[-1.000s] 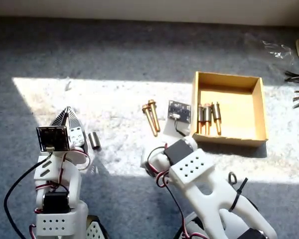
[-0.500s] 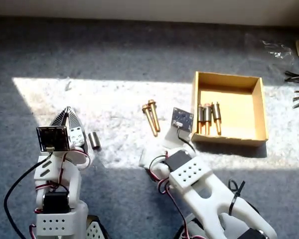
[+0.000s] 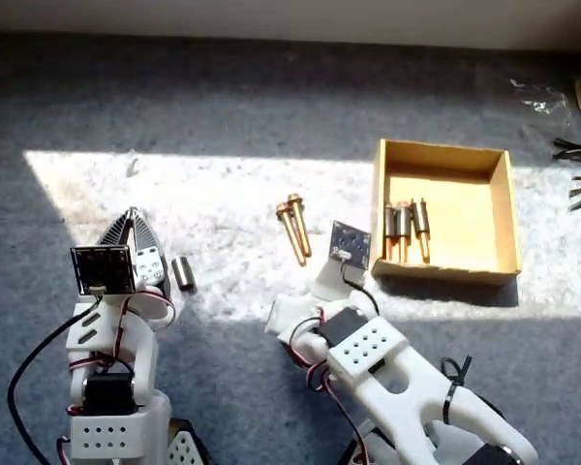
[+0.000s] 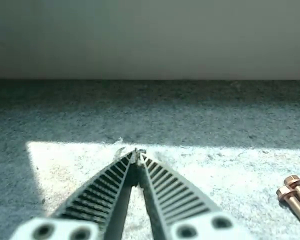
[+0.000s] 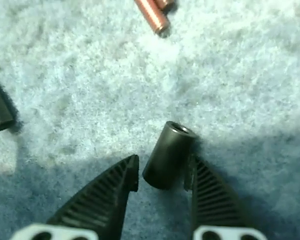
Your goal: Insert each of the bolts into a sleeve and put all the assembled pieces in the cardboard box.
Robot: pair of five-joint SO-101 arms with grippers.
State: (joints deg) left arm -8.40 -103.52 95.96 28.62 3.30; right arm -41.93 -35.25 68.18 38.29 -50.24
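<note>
Hard sunlight bands the grey carpet (image 3: 223, 194), shade around it, the cardboard box (image 3: 443, 150) casting a dark shadow.

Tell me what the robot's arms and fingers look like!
The left arm and right arm are white plastic with rows of little holes, black motors, and red and black cables. A black cable tie wraps the right one. Their fingers are dark, pointed and ribbed.
</note>
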